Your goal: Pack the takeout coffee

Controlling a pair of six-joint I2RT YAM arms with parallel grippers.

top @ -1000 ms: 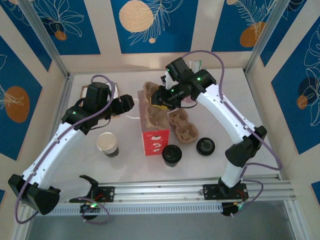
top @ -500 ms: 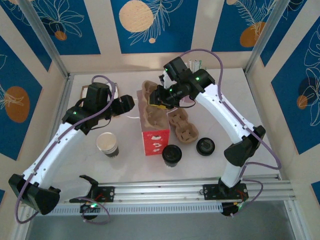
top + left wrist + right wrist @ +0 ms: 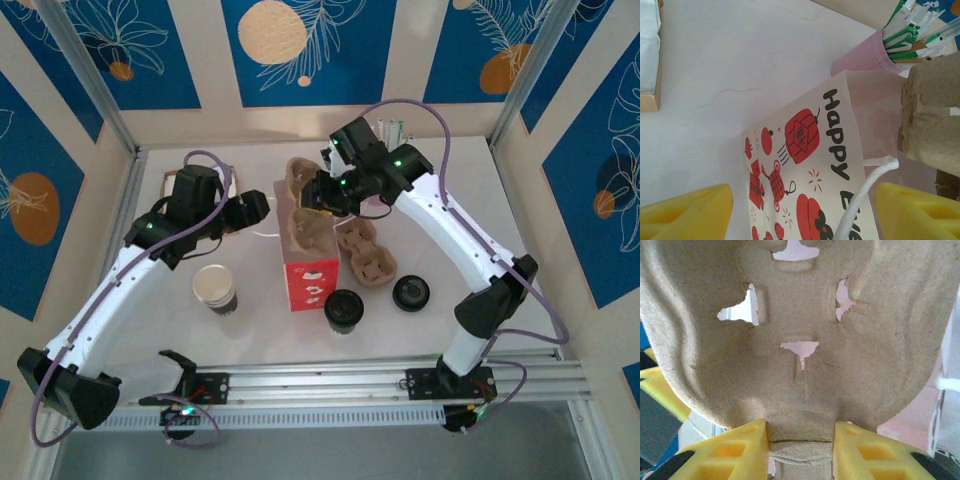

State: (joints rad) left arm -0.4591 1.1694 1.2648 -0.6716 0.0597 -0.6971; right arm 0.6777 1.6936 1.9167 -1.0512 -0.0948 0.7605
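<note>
Two pulp carriers sit by the red-and-white bag (image 3: 311, 272). The upright pulp carrier (image 3: 303, 213) stands in the bag's open top, and the second pulp carrier (image 3: 366, 256) lies flat just to the right of the bag. The right gripper (image 3: 322, 195) is over the bag's far end. In the right wrist view its yellow fingers (image 3: 740, 447) are pinched on the narrow middle of the upright pulp carrier (image 3: 800, 315).

The left gripper (image 3: 250, 208) is at the bag's far left side with its jaws spread wide. The bag's printed face (image 3: 800, 150) and white cord handle (image 3: 865, 185) lie between them, though contact is hard to judge from here.

The takeout coffee (image 3: 343, 310), lidded in black, stands on the table just right of the bag's near end. A loose black lid (image 3: 411, 292) lies further right, and an open paper cup (image 3: 215, 288) stands well to the bag's left. The pink cup of sticks (image 3: 865, 57) is beyond the bag.
</note>
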